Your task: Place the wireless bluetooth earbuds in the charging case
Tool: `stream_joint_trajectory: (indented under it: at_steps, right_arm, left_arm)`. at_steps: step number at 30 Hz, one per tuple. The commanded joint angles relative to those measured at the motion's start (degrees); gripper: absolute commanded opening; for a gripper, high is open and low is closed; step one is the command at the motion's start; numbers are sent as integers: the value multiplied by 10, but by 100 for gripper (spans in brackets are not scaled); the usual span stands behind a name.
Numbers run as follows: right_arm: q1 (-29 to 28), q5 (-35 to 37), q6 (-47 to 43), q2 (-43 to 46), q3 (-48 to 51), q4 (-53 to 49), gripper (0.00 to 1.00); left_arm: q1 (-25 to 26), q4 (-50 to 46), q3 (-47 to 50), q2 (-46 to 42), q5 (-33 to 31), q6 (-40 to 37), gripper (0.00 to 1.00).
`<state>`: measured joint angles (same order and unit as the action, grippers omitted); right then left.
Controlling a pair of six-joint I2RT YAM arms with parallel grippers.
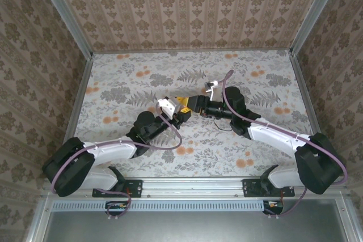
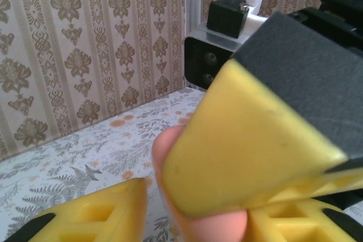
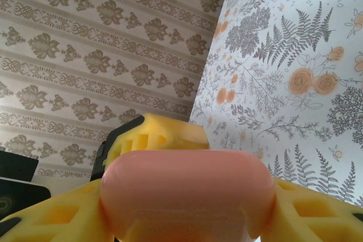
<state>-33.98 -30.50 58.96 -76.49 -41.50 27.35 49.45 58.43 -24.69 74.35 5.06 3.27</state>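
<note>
Top view: both arms reach in over the floral-print table [image 1: 255, 140] and meet tip to tip at mid-frame, a little left of centre, left arm from lower left, right arm from the right. Right gripper [image 3: 187, 213] is clamped on a glossy salmon-pink rounded body, taken to be the charging case [image 3: 187, 185]. In the right wrist view it fills the lower middle of the frame, touching a yellow finger on either side, its long axis running left to right across the jaws. Left gripper [image 2: 195, 219] stands at middling width. Its two yellow fingers [image 2: 96, 219] sit at the bottom corners of the left wrist view with the pink body rising between them. A sliver of table shows between the left-hand finger and the pink, so no firm clamp is read there. One yellow finger of the right gripper crosses the middle of that frame, laid over the pink body. Wireless bluetooth earbuds: too small to tell apart from the pink mass, so cannot tell whether one sits in the case or at the left fingertips. Judgement: the case lies straight ahead of the left jaws, already between their tips and broadside to them. Both arms are equally near, the right acting as holder, so any fine work falls to the left, head on.
</note>
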Motion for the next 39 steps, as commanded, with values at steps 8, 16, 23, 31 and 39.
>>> stream_joint_trajectory:
  at_steps: [8,16,23,31,39]
  right_arm:
    - [-8,-12,0,-2,-9,25,52]
    - [9,33,-108,78,-7,-79,78]
    - [41,18,-306,156,-6,-150,83]
    - [94,-122,-590,170,-18,-197,76]
    - [109,-168,-830,127,-91,-348,70]
  left_arm:
    - [1,31,-27,5,34,40,20]
    - [-22,24,-23,0,82,91,16]
    - [-49,28,-21,-7,160,122,15]
    - [-90,117,-2,2,246,169,13]
    - [-102,141,-27,15,355,195,12]
